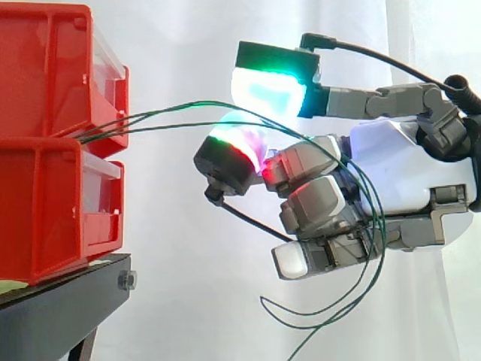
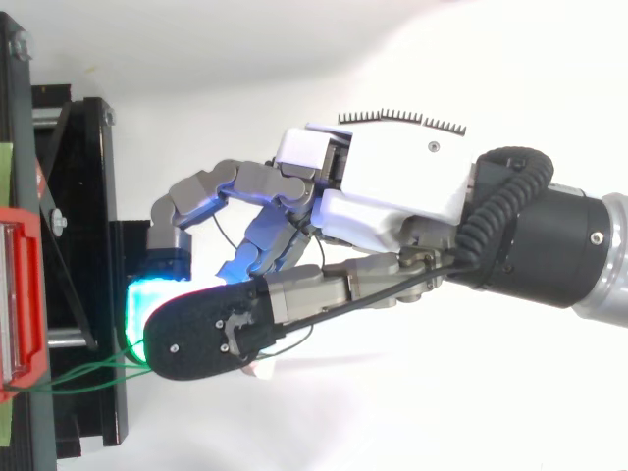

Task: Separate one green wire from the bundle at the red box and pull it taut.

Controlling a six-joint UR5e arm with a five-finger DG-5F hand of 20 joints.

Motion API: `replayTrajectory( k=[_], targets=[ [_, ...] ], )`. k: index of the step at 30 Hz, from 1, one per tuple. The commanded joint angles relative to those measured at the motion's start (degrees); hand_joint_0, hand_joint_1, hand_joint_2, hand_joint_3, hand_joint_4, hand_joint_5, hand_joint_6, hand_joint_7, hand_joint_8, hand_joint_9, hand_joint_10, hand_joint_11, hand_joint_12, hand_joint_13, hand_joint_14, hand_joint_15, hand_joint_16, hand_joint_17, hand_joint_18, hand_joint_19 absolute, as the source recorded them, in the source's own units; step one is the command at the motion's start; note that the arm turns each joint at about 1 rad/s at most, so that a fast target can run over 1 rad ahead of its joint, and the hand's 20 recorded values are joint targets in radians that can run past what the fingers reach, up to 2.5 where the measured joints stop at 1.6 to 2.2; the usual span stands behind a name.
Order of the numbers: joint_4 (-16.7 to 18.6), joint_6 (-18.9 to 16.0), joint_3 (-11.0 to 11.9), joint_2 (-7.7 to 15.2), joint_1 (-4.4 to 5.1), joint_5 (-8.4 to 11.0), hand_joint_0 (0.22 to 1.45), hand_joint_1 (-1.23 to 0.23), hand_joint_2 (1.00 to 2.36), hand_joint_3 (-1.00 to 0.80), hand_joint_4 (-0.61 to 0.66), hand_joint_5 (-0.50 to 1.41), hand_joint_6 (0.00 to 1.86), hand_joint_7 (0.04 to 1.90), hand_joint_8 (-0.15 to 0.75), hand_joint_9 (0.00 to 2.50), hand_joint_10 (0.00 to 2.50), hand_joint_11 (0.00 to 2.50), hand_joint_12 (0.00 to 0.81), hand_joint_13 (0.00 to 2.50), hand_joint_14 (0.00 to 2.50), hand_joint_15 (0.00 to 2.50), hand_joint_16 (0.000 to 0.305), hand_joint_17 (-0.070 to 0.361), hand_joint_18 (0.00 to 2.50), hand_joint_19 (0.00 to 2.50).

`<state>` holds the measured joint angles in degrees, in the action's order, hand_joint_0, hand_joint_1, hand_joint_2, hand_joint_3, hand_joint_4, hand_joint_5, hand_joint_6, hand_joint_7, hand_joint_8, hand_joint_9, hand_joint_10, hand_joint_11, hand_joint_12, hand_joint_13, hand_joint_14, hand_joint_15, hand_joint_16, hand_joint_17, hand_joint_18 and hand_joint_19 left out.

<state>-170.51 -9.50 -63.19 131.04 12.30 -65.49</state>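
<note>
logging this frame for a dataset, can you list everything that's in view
red bins: two, red, stacked at the left on the stand
green wires: a few, exact count hard to tell, green, coming out between the two bins, arcing right across the hand and hanging loose below it
black stand: one, black, under the bins
bolt: one, silver, on the stand's front edge
white curtain: one, white, behind everything
hand: one, white and grey, right of the bins at the height of the wires
arm: one, black and grey, coming in from the right edge
</note>
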Motion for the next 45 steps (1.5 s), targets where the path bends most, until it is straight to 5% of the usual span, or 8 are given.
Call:
replayTrajectory(
  k=[1, 8, 14, 23, 32, 41, 45],
  targets=[
    [0.0, 0.62, 0.0, 0.0, 0.0, 0.01, 0.61, -0.67, 1.02, -0.16, 0.08, -0.2, 0.88, 1.02, 0.271, 1.14, 0.05, 1.7, 0.373, 1.18, 0.03, 1.14, 0.052, 0.118, 0.86, 0.54],
    [-0.26, 1.94, 0.0, 0.0, -0.09, -0.08, 0.61, -0.68, 1.02, -0.13, 0.07, -0.19, 0.88, 1.04, 0.274, 1.13, 0.0, 1.63, 0.382, 0.97, 0.02, 0.87, 0.051, 0.116, 0.81, 0.5],
    [-0.88, 5.89, -0.09, -0.09, -0.44, -0.25, 0.61, -0.69, 1.02, -0.12, 0.06, -0.19, 0.88, 1.06, 0.287, 0.94, 0.02, 1.08, 0.36, 0.81, 0.02, 0.55, 0.048, 0.109, 0.73, 0.44],
    [-6.77, 15.3, -0.09, -4.22, -0.44, 0.1, 0.61, -0.7, 1.02, -0.12, 0.06, -0.18, 0.87, 1.07, 0.242, 0.73, 0.01, 0.42, 0.317, 0.46, 0.0, 0.12, 0.043, 0.097, 0.41, 0.17],
    [-10.63, 16.09, -1.85, -4.57, -0.09, 0.1, 0.6, -0.71, 1.02, -0.14, 0.04, -0.18, 0.86, 1.09, 0.197, 0.56, 0.0, 0.09, 0.29, 0.33, 0.0, 0.0, 0.044, 0.099, 0.27, 0.02],
    [3.43, 16.0, -9.49, -4.57, 0.0, 0.1, 0.6, -0.71, 1.02, -0.14, 0.05, -0.18, 0.85, 1.12, 0.199, 0.54, 0.0, 0.12, 0.297, 0.34, 0.0, 0.03, 0.044, 0.099, 0.27, 0.05],
    [9.4, 16.26, -10.64, -4.57, 0.18, 0.1, 0.6, -0.71, 1.02, -0.13, 0.05, -0.18, 0.85, 1.13, 0.203, 0.54, 0.0, 0.15, 0.301, 0.35, 0.0, 0.05, 0.044, 0.1, 0.28, 0.07]
  ],
)
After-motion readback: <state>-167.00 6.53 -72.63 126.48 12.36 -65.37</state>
